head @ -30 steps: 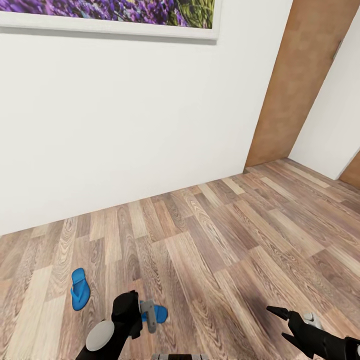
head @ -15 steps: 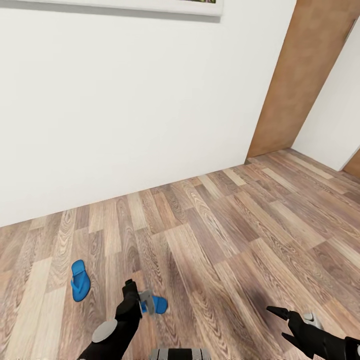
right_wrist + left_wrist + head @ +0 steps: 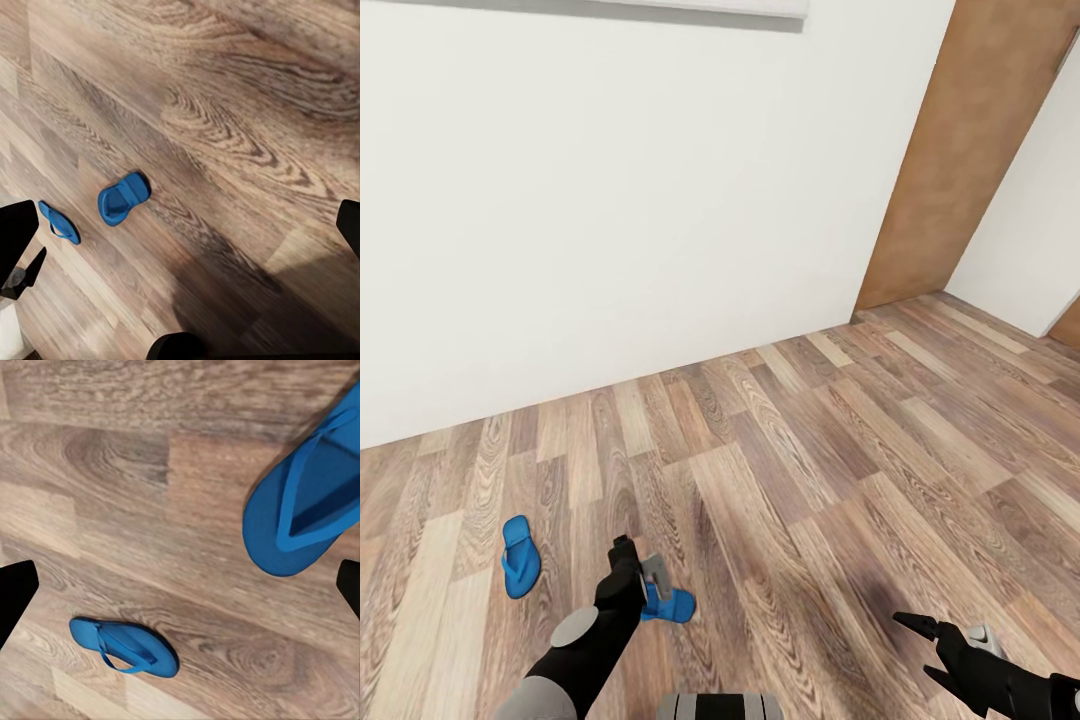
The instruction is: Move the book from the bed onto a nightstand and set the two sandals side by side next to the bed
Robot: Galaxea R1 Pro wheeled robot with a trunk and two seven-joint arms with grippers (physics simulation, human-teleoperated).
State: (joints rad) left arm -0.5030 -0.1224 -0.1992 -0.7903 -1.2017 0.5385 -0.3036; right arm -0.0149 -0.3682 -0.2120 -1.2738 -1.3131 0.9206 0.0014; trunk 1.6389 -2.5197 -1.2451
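On plank floor (image 3: 810,480) by a white wall (image 3: 610,200), my left claw (image 3: 640,580) hangs open over one sandal (image 3: 307,502), the other sandal (image 3: 520,555) apart; right claw (image 3: 950,645) open.

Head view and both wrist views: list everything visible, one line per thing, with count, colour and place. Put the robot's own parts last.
sandals: two, bright blue, lying apart on the floor; one out toward the left, the other just beyond the left gripper, partly hidden by it.
floor: one, grey-brown wood planks, running from the wall to the robot.
wall: one, white, straight ahead.
picture frame: one, white edge, at the top of the wall.
door panel: one, brown wood, right of the wall.
left gripper: one, black with grey fingers, lowered over the nearer sandal, jaws open around nothing.
right gripper: one, black, low at the right, open and empty.
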